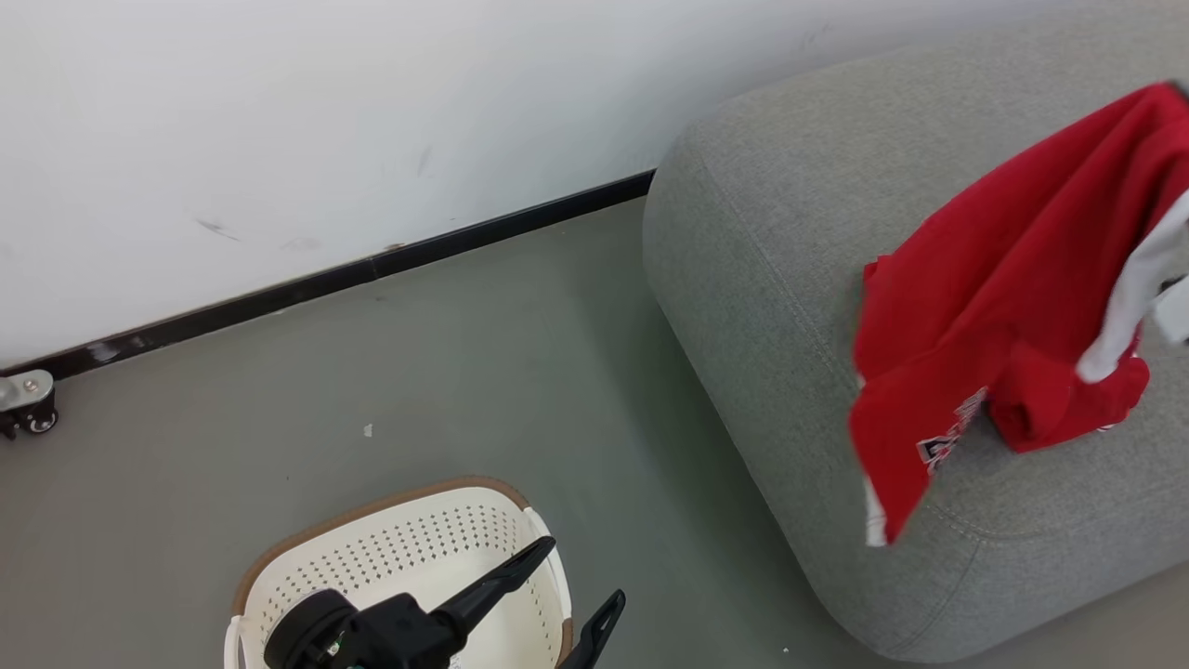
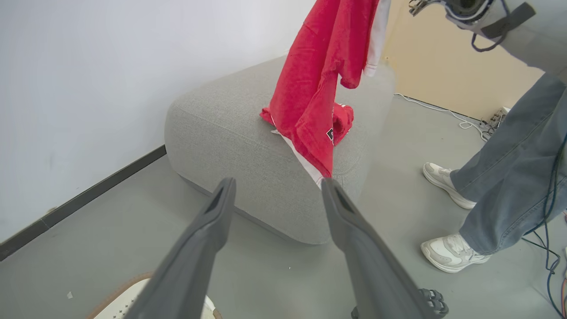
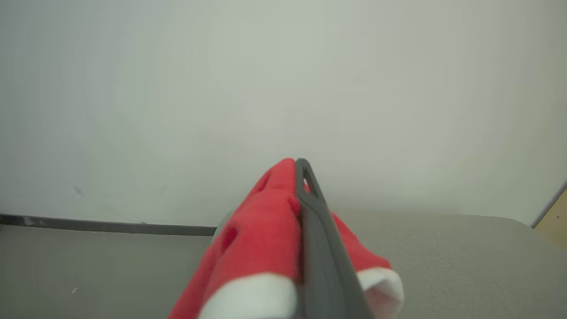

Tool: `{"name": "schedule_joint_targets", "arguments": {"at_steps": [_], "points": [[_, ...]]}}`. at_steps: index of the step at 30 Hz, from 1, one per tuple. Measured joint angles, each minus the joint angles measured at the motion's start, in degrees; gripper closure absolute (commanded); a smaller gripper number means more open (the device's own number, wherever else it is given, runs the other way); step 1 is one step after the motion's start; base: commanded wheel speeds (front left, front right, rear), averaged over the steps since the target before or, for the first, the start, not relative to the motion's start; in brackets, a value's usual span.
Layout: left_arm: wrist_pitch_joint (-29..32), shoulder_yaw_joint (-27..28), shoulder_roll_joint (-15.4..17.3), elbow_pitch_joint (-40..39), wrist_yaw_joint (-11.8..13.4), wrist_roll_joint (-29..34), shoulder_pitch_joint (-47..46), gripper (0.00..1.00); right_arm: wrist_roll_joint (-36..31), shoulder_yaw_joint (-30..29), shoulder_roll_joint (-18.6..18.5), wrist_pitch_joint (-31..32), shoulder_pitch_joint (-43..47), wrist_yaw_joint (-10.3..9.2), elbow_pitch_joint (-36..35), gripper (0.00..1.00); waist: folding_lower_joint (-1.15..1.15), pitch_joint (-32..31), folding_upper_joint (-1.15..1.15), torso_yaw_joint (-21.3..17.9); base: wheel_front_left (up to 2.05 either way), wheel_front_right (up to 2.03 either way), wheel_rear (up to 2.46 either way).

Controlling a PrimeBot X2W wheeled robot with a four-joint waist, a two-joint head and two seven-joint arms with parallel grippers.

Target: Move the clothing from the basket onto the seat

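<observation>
A red jersey (image 1: 985, 307) is clamped by the closed right gripper (image 3: 297, 166) over the grey sofa (image 1: 762, 232). The left gripper (image 2: 278, 182) is held wide apart, empty.

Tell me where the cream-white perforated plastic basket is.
Head view, bottom left: the basket sits on the grey floor below the left hand, left of the grey fabric sofa.

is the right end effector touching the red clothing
Touching. The right wrist view shows the right end effector shut on the clothing, with red fabric pinched tight and bulging out on both sides of it.
</observation>
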Motion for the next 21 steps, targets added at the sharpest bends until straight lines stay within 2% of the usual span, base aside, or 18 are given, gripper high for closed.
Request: {"name": "schedule_joint_targets", "arguments": {"at_steps": [12,21], "points": [[1.9,-0.2,1.6,-1.4,0.5,0.1,0.1,0.00,-0.5,-11.0,0.2,2.5,-7.3,0.00,8.5,1.00,0.00,1.7,0.00,2.7,0.00,0.00,0.00],[2.5,-1.1,2.0,-2.4,0.3,0.1,0.1,0.00,-4.2,-17.8,2.4,3.5,-10.3,-0.01,14.8,1.00,0.00,3.0,0.00,5.2,0.00,0.00,0.00]]}}
